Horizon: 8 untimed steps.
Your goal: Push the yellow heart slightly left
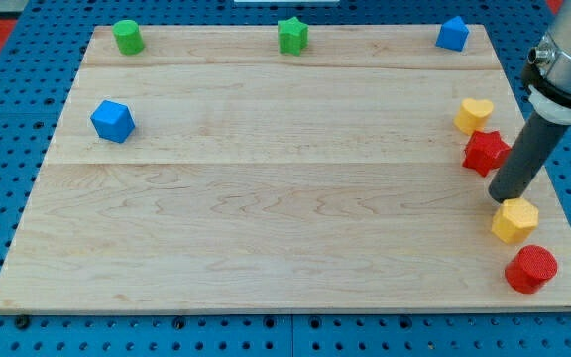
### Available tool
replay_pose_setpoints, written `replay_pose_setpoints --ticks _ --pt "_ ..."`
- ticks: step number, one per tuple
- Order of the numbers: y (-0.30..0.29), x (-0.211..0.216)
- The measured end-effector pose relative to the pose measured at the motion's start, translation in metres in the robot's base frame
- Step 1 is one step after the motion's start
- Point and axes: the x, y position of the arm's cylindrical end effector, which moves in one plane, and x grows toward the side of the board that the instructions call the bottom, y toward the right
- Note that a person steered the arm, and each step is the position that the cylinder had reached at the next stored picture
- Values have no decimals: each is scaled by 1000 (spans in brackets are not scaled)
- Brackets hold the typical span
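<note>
The yellow heart [473,115] lies near the right edge of the wooden board [266,198], just above a red star [486,152]. My tip [505,196] is at the end of the dark rod, below and to the right of the heart, just right of the red star and touching the top of a yellow hexagon block [514,220]. The tip is apart from the heart.
A red cylinder [531,268] sits at the bottom right. A blue block [452,34], a green star [291,36] and a green cylinder [127,37] line the top edge. A blue cube lies at the left.
</note>
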Motion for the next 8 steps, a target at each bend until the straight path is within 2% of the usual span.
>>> replay_pose_setpoints --ticks 1,3,4,6,7,8 --pt "0 10" --pt "-11 -19" --pt "18 -34" --pt "74 -88" --pt "40 -119" --pt "10 -121"
